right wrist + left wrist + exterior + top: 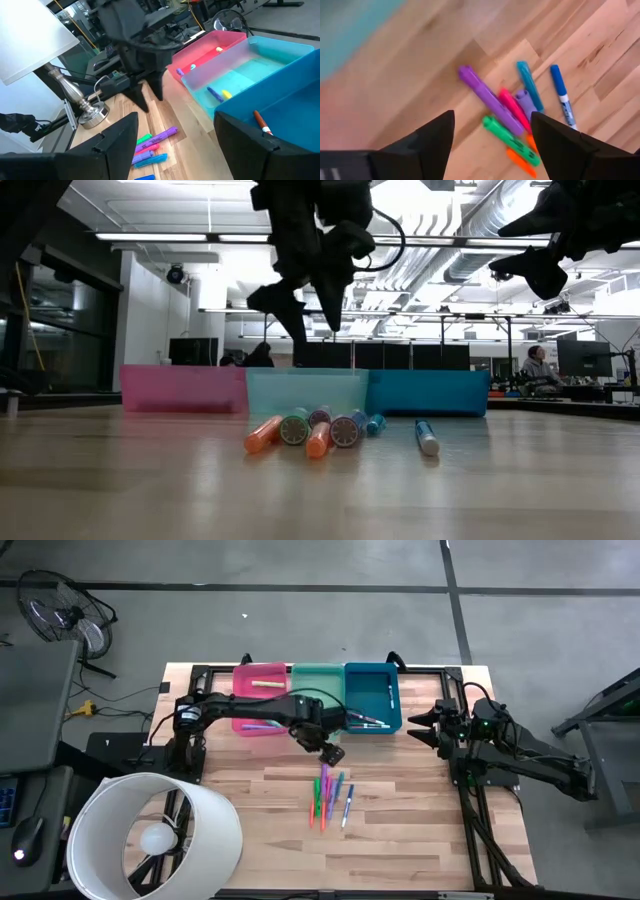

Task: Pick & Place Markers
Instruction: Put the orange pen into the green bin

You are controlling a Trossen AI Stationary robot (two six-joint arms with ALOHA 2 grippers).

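High view: left gripper (333, 752) hangs empty, fingers apart, above the markers (330, 796) clustered mid-table.
Risk: markers lie touching, so closing fingers may catch two or roll one off. Right gripper (421, 727), fingers apart, waits beside the blue bin (372, 675). Pale wood table (400, 840); open workshop behind.

lab: ceiling ducts (470, 225), monitors (585, 358)

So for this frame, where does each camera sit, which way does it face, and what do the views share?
High: overhead, straight down; both arms, left gripper, right gripper, three bins.
Low: table height, level toward the bins; grippers hang above.
Left wrist: looks down past its open fingers at the markers.
Right wrist: faces the left arm, bins.
Shared: the marker pile appears in all four.
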